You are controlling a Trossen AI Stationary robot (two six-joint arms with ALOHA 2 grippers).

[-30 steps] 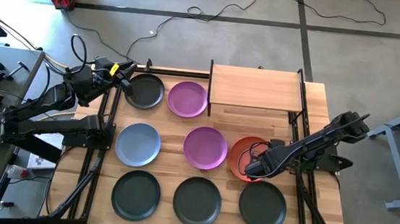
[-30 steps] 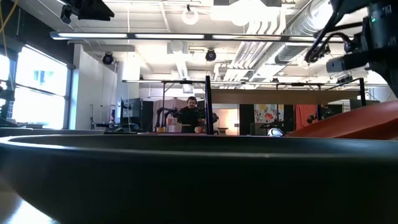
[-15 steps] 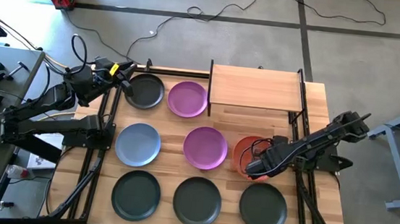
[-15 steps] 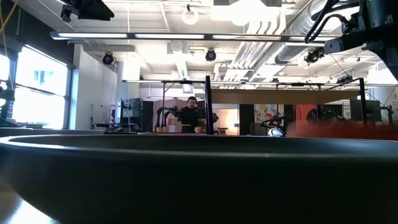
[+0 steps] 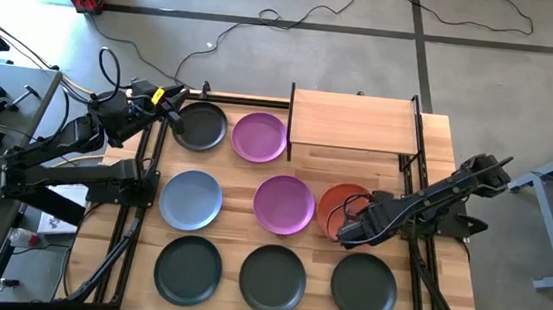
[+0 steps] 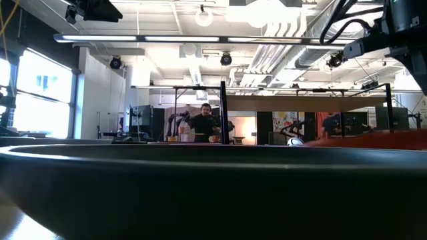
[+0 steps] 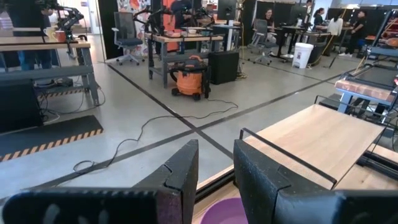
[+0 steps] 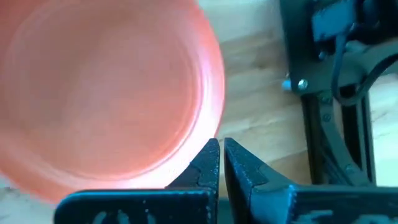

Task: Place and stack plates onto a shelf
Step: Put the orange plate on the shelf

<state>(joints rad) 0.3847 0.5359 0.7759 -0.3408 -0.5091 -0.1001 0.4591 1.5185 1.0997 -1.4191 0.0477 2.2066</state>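
The orange-red plate (image 5: 338,205) is at the right of the middle row; its rim shows level in the low view (image 6: 380,139). My right gripper (image 5: 348,234) points steeply down at the plate's near right rim, shut (image 8: 221,155). My left gripper (image 5: 176,105) hovers level at the far left beside a dark plate (image 5: 202,126), open (image 7: 215,171) and holding nothing. The shelf (image 5: 354,122) stands at the far right, with no plate on its board. My right gripper stands with its shut fingertips (image 8: 210,152) right at the orange-red plate's rim (image 8: 208,127), coming from above. I cannot tell whether they touch it.
A purple plate (image 5: 260,137) lies left of the shelf. A blue-grey plate (image 5: 190,199) and a second purple plate (image 5: 283,204) fill the middle row. Three dark plates (image 5: 273,278) line the near edge; one fills the low view's foreground (image 6: 200,193).
The orange-red plate, tilted a second ago with its right side raised, is now more level. My right gripper has stayed shut at its near right rim.
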